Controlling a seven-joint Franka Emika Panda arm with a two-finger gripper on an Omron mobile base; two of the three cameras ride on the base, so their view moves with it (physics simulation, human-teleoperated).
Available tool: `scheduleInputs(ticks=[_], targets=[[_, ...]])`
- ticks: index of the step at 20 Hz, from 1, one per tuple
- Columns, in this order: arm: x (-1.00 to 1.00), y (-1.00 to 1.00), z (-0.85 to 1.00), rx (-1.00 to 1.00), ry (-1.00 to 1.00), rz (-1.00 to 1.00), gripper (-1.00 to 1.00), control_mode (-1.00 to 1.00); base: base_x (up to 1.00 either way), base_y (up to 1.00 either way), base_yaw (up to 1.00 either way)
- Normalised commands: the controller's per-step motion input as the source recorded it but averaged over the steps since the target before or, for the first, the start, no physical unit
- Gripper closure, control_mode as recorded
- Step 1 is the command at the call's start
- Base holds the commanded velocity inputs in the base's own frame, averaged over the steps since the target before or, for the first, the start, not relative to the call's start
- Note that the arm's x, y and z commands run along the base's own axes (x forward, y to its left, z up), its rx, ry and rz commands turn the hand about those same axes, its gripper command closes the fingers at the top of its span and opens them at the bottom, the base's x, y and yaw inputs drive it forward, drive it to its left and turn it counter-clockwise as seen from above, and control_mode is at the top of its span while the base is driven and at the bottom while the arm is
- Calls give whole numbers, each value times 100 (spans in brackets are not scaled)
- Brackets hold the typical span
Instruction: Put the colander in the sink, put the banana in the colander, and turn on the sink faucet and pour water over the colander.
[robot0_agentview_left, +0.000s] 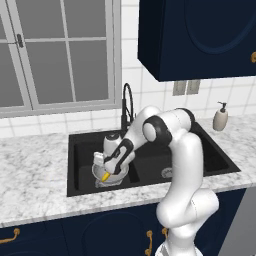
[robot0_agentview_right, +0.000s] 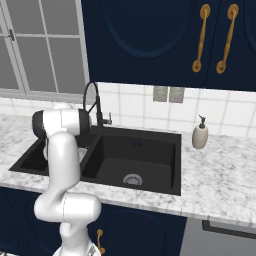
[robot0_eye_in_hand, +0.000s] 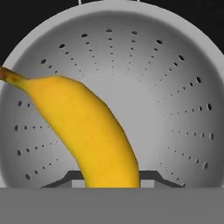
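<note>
Tool (robot0_agentview_left: 106, 172) clamped on banana (robot0_eye_in_hand: 83, 127), over colander (robot0_eye_in_hand: 175, 87), inside its rim, left sink (robot0_agentview_left: 80, 165) basin.

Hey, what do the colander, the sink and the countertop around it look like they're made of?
Colander: probably metal, with a smooth silvery-grey satin sheen and rows of punched holes.
Sink: matte black with no glare, perhaps composite or coated metal; hard to say.
Countertop: white with grey mottled veining, so it looks like marble or similar stone.

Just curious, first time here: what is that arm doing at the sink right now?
Gripper shut on banana. Banana over colander in sink. Nothing in the way.
</note>
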Motion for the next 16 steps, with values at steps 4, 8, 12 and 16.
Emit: scheduleInputs(ticks=[4, 8, 12, 16], targets=[[19, -1, -9, 0, 0, -3, 100, -100, 0, 0, 0], [25, -14, 0, 0, 0, -2, 100, -100, 0, 0, 0], [10, -42, 0, 0, 0, -4, 100, -100, 0, 0, 0], [7, -39, -1, 0, 0, -1, 100, -100, 0, 0, 0]])
